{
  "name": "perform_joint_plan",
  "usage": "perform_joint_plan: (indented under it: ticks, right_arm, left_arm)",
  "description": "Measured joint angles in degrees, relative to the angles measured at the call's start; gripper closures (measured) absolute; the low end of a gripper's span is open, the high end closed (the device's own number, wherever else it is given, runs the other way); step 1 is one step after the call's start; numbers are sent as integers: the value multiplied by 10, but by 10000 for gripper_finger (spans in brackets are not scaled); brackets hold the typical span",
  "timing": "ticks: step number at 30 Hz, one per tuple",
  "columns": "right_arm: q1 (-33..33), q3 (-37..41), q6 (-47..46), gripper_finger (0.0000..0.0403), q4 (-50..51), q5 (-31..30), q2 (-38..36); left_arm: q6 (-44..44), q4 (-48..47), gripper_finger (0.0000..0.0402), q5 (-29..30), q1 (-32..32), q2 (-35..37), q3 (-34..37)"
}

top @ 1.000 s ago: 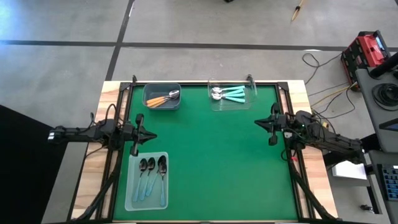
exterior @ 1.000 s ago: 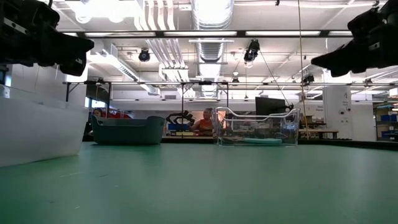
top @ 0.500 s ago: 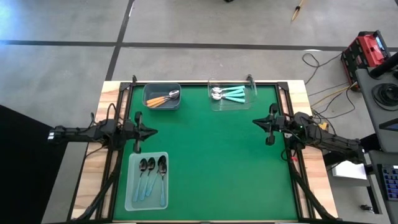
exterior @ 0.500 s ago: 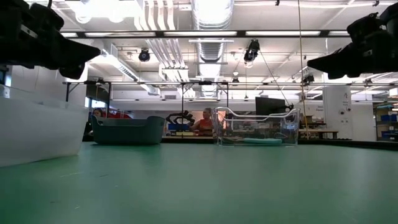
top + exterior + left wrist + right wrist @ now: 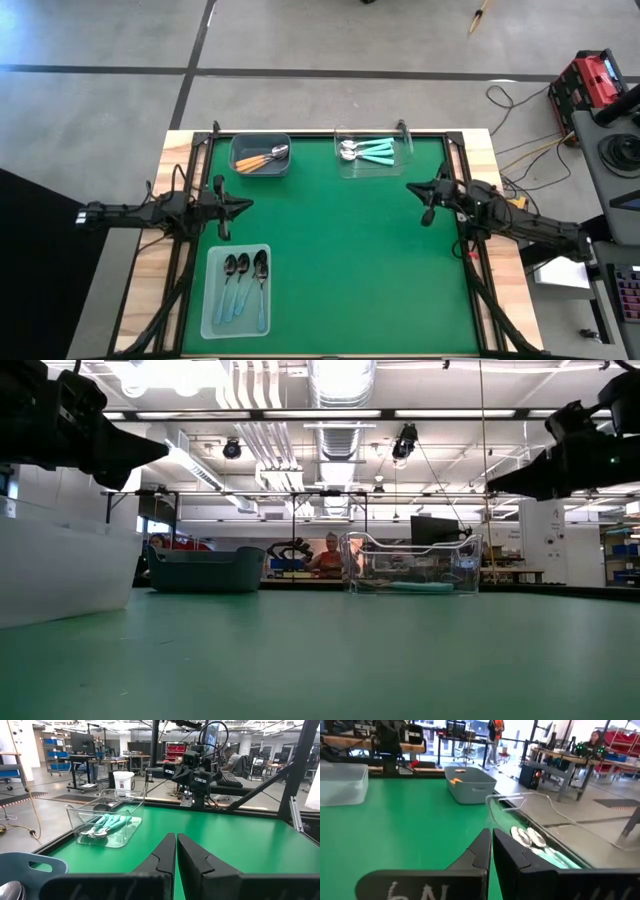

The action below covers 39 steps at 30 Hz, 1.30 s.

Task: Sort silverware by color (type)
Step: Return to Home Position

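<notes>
The silverware lies in three bins on the green table [image 5: 340, 260]. Orange-handled spoons [image 5: 258, 160] rest in a grey bin [image 5: 261, 155] at the far left. Teal-handled spoons [image 5: 372, 151] lie in a clear bin [image 5: 375, 153] at the far middle. Dark-bowled spoons with light-blue handles [image 5: 243, 280] lie in a frosted tray [image 5: 236, 292] at the near left. My left gripper [image 5: 247, 203] hovers shut at the table's left side, between grey bin and tray. My right gripper [image 5: 409, 188] hovers shut at the right side, near the clear bin. Both point level toward the table's middle.
A black frame [image 5: 330, 133] runs around the green mat, with wooden strips [image 5: 150, 270] outside it. The mat's middle and near right hold no objects. Beyond the far edge, people [image 5: 330, 555] sit in the room.
Both grippers have stayed shut. My left gripper's tip has swung toward the table's far edge, its arm staying in place. My right gripper's tip has also swung toward the far edge and sunk a little. The spoons and bins have not moved.
</notes>
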<state>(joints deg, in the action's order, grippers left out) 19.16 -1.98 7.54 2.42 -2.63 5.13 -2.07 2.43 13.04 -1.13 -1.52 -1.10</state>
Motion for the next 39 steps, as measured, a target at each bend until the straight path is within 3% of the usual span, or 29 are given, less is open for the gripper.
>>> perform_joint_plan:
  ticks: [12, 39]
  right_arm:
    - [0, 0, -121, 394, 1, -2, 34]
    - [0, 1, -121, 394, -2, -4, 74]
  left_arm:
    - [0, 1, 401, 0, 0, 0, -1]
    - [0, 1, 401, -1, 0, 0, -2]
